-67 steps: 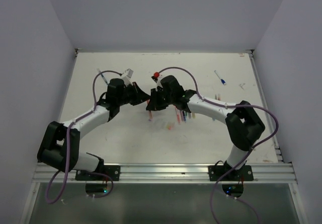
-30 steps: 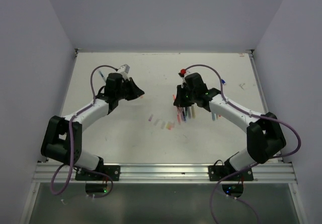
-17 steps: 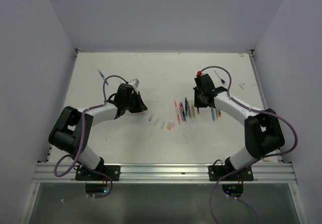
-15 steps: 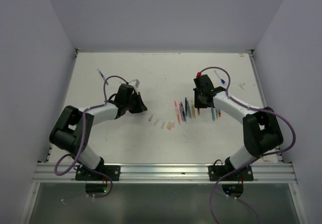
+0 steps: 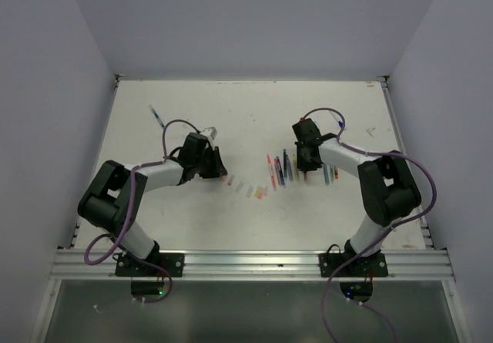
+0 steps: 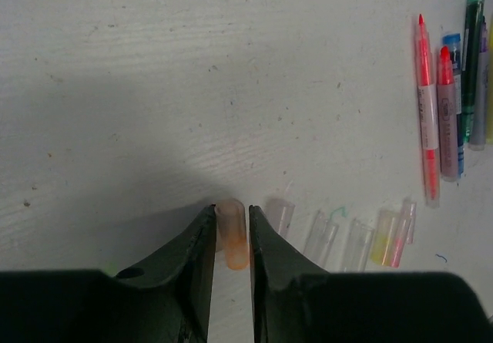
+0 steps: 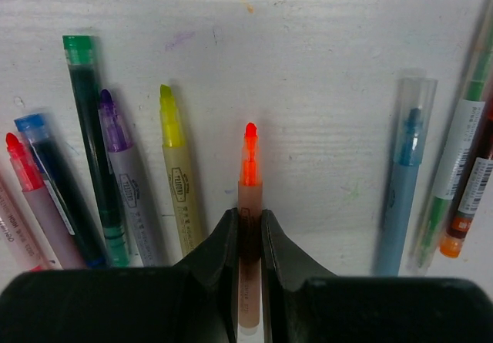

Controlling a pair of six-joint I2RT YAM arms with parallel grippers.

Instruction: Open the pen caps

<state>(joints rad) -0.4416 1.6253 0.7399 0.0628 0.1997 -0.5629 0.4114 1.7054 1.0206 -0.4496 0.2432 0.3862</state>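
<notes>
Both arms have swung apart from their earlier meeting at mid-table and dropped low. In the top view the left gripper [image 5: 220, 169] sits left of centre, at the left end of the row of pen caps [image 5: 248, 189]. The right gripper [image 5: 303, 166] is right of centre, among the pens [image 5: 281, 169].

In the left wrist view, an orange cap [image 6: 233, 239] lies on the table [image 6: 192, 65] at lower centre, between the black fingers [image 6: 202, 243]. They stand close on both sides of it, but I cannot tell whether they press it. Clear, yellow and pink caps lie to its right.

In the right wrist view, the jaws are clamped on an uncapped orange pen [image 7: 249, 166], tip toward the top of the frame, with a yellow pen [image 7: 177, 166] to its left and a capped blue pen [image 7: 404, 173] to its right.
</notes>
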